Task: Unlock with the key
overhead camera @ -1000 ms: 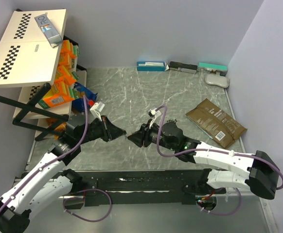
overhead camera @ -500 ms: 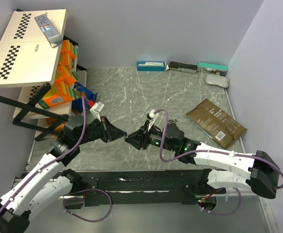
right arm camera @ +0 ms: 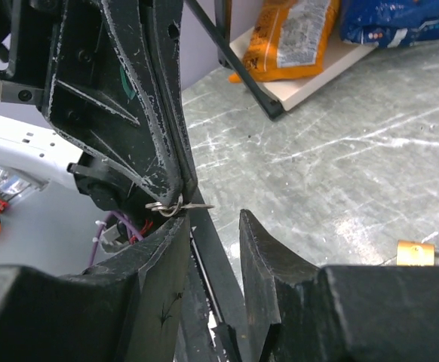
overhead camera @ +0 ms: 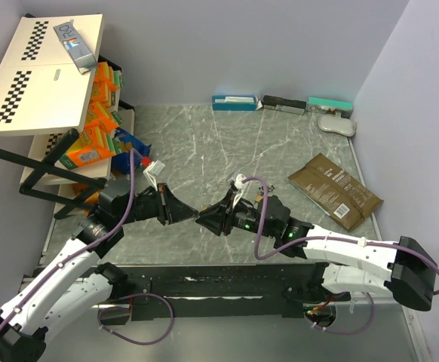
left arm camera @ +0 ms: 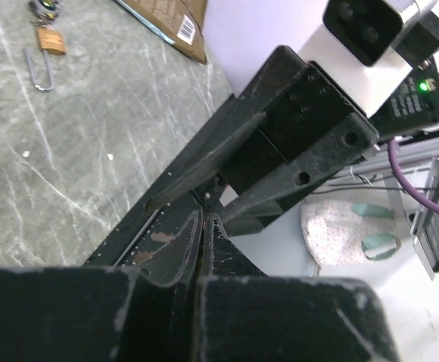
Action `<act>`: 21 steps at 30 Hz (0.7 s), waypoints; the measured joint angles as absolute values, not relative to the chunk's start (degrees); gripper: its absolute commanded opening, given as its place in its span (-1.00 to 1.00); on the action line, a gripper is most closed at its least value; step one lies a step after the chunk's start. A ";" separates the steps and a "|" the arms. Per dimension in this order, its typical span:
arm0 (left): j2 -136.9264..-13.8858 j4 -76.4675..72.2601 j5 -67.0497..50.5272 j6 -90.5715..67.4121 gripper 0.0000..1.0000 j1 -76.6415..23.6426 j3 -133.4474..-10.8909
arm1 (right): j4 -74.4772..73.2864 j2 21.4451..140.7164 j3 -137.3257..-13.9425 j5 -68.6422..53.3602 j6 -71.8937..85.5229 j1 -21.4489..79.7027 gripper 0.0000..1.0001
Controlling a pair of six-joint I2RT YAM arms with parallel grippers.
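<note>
Left gripper (right arm camera: pixel 176 197) clenched on the key (right arm camera: pixel 193 205); right gripper (right arm camera: pixel 213 223) parted beside it.

Right gripper (right arm camera: pixel 212 226) jaws stand apart. The left gripper (right arm camera: pixel 176 188) pinches what looks like a key (right arm camera: pixel 182 206) just beside them. A padlock (right arm camera: pixel 415 253) lies on the surface (right arm camera: pixel 340 173).

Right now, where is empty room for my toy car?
Free: the grey marble table between the back row of boxes and the left end effector, and left of the brown flat packet. Crowded: by the white shelf of orange packs, and where the right end effector meets the left one.
</note>
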State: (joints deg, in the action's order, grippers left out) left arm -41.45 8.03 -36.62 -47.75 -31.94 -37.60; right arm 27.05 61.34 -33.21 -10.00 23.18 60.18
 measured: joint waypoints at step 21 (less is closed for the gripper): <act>-42.63 7.60 -40.82 -49.06 -0.99 -31.94 -38.04 | 31.97 59.70 -31.70 -14.96 18.33 60.90 -0.02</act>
State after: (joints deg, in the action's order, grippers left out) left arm -42.63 7.60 -40.82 -49.06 -31.94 -38.04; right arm 31.97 59.70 -31.70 -14.96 18.33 60.90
